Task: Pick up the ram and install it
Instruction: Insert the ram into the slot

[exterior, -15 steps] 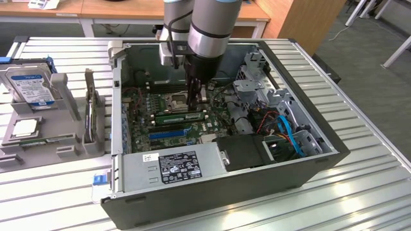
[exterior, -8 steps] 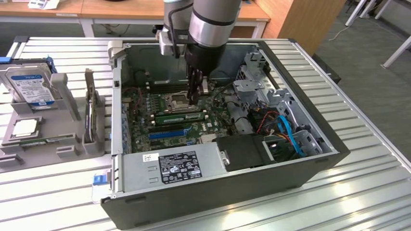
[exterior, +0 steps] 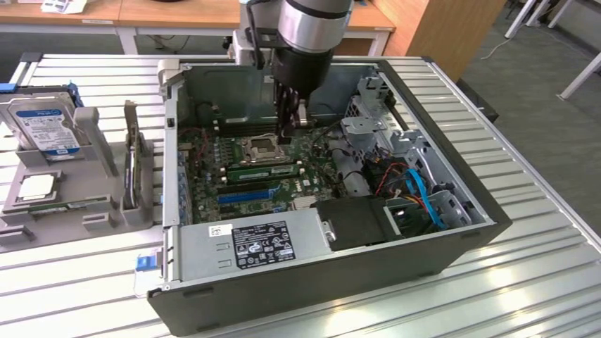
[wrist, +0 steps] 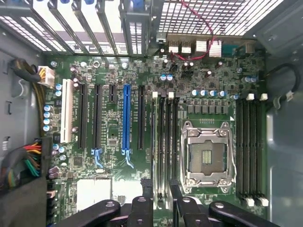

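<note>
Ram stick, long thin green circuit board (exterior: 263, 170), stands edge-up in the green motherboard (wrist: 113, 142) directly under the black two-finger gripper (wrist: 161, 188), beside the silver CPU socket (wrist: 208, 151). Gripper's at a narrow gap, holding nothing, over one end of the stick. Looks light, stiff, fragile: I'd pinch the flat faces near the top edge, off the contacts.

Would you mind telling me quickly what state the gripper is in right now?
Gripper: open, holding nothing, above the ram that sits in a slot on the motherboard.
</note>
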You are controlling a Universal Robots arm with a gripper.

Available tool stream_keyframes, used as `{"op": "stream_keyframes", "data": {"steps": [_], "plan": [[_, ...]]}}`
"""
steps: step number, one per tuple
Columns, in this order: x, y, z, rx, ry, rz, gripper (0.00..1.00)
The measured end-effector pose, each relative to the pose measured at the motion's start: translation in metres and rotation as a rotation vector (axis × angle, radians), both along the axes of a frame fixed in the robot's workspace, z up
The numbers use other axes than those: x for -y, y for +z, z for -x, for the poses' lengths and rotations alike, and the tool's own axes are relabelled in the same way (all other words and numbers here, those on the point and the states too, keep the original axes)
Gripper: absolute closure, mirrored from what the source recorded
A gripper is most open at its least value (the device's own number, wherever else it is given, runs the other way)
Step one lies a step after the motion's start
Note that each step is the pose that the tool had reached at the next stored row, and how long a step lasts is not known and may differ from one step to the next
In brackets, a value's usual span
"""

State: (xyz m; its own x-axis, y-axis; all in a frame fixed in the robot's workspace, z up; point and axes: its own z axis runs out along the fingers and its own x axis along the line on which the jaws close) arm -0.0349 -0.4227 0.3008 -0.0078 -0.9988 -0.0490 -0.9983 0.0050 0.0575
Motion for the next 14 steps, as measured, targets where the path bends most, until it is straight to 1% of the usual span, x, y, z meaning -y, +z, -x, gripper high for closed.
{"op": "stream_keyframes", "data": {"steps": [9,14], "plan": [[0.0,0.021,0.0,0.0,0.0,0.0,0.73],[0.0,0.0302,0.0,0.0,0.0,0.0,0.73]]}}
